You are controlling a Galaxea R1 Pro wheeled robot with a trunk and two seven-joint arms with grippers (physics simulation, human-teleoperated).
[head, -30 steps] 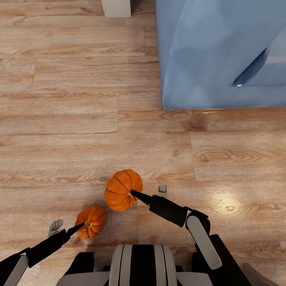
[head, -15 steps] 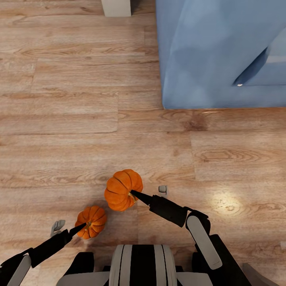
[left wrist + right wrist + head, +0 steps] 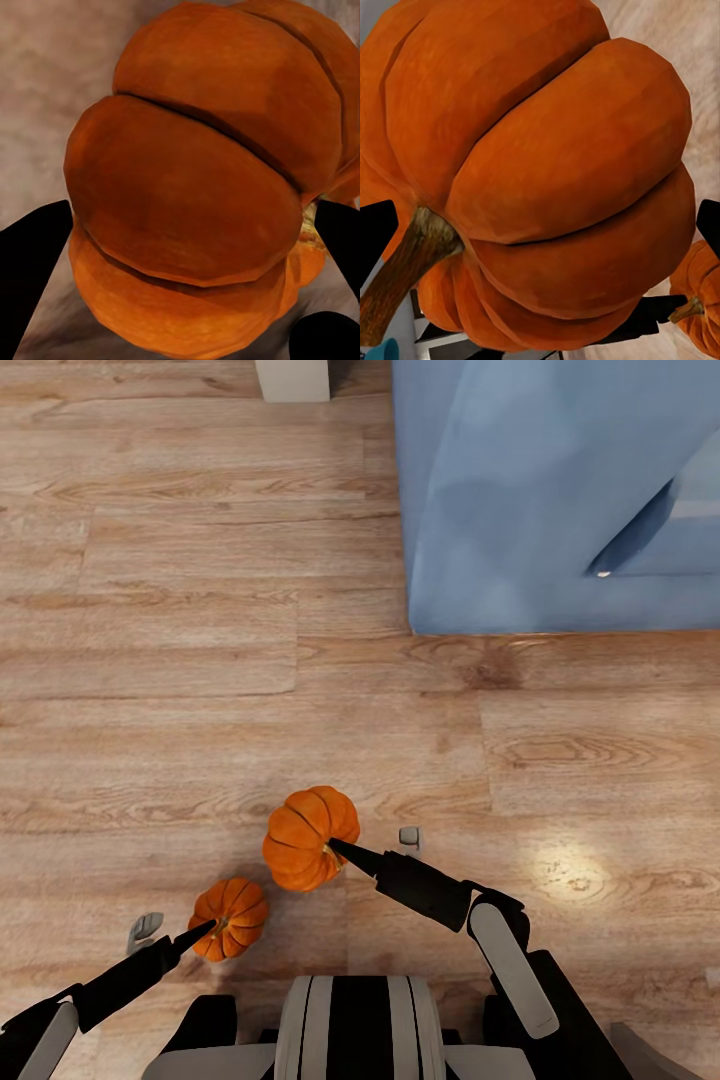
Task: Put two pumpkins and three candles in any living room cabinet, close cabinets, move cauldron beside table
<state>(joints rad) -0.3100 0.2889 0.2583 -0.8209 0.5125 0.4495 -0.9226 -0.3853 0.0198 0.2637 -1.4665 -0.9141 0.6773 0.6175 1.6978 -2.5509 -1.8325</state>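
Two orange ribbed pumpkins show above the wooden floor just ahead of my base. The smaller-looking pumpkin (image 3: 232,915) sits in my left gripper (image 3: 208,928). In the left wrist view that pumpkin (image 3: 195,187) lies between the black fingertips (image 3: 34,262) of the left gripper (image 3: 187,247). The larger-looking pumpkin (image 3: 308,835) is in my right gripper (image 3: 338,848). The right wrist view has this pumpkin (image 3: 547,172), with its brown stem, between the right gripper's (image 3: 540,225) fingertips (image 3: 375,229), and the other pumpkin (image 3: 701,307) beyond. Candles, cabinet, cauldron and table are out of view.
A large blue upholstered piece of furniture (image 3: 540,490) takes up the far right, its edge reaching the floor about mid-view. A pale grey leg (image 3: 292,380) stands at the far edge. Wooden floor (image 3: 180,660) spreads ahead and to the left.
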